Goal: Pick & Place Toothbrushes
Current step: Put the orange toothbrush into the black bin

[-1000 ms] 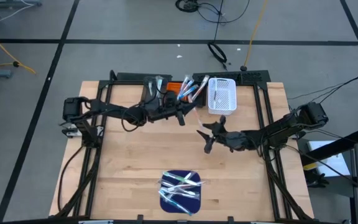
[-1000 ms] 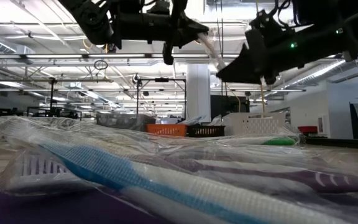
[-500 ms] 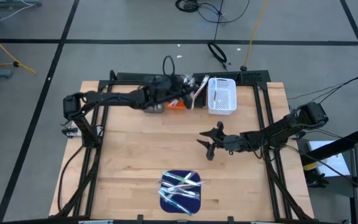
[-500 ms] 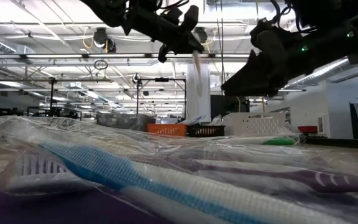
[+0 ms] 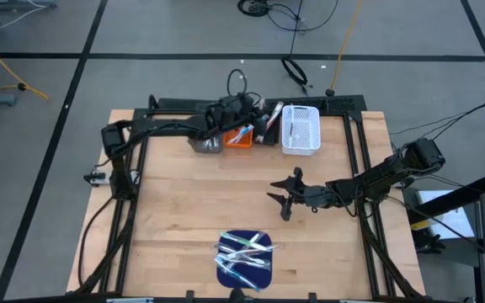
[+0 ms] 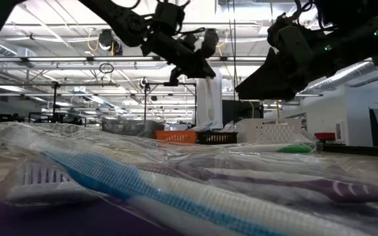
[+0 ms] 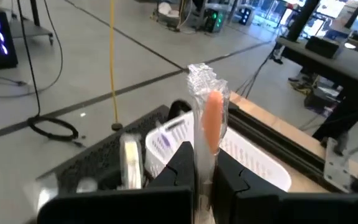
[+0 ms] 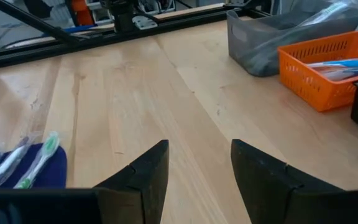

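Observation:
A wrapped toothbrush [image 7: 211, 118] with an orange-pink head in a clear wrapper sticks out from my left gripper [image 7: 204, 169], which is shut on it. That gripper [image 5: 262, 120] hovers above the orange bin and the black bin at the far edge. More toothbrushes [image 5: 244, 249] lie in a heap on the dark blue mat [image 5: 241, 274] near the front edge. My right gripper [image 5: 283, 199] stands open over bare wood right of the middle, with nothing between its fingers [image 8: 148, 174]. My left gripper pinches the wrapped toothbrush's handle [image 7: 202, 160] between its two fingers. The brush lies along the fingers and sticks out past their tips, head end foremost. It is lifted clear, above the bins. The fingers hide the rest of the handle.
A row of bins stands at the far edge: grey [image 5: 205, 144], orange [image 5: 238, 137] with brushes in it, black, then white [image 5: 301, 130]. Black frame rails [image 5: 360, 160] run along the table's left and right sides. Bare wood lies between the bins and the mat.
My left gripper has carried the wrapped toothbrush toward the far edge, from in front of the bins to above them. It has tipped from slanting down to nearly level. It has stayed shut on the brush.

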Controlling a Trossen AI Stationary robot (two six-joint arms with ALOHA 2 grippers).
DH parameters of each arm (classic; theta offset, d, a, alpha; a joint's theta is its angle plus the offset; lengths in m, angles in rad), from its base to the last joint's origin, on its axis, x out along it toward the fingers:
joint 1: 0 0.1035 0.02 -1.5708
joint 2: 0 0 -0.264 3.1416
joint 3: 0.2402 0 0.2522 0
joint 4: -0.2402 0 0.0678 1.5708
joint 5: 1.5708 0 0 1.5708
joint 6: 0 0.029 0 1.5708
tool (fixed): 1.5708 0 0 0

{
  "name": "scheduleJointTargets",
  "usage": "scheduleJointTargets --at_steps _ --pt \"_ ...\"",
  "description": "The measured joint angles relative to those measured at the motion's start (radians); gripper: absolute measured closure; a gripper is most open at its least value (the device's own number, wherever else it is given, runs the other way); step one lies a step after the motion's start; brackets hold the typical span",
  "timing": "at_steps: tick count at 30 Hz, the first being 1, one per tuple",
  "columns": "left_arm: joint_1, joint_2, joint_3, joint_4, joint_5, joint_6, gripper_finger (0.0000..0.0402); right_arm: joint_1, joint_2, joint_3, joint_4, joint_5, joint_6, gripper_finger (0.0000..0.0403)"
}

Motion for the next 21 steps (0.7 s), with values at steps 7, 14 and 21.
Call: scheduleJointTargets --at_steps 7,14,21 --pt "0.013 0.129 0.198 -0.163 -0.008 0.066 0.0394 0.011 0.000 0.000 -0.017 -0.001 0.000 0.0238" --pt "0.031 0.224 0.326 -0.238 -0.030 0.092 0.0394 0.016 0.000 0.000 -0.020 0.000 0.000 0.0238" --pt "0.038 0.250 0.360 -0.345 -0.063 0.105 0.0394 0.017 0.000 0.000 -0.022 0.000 -0.001 0.0238"
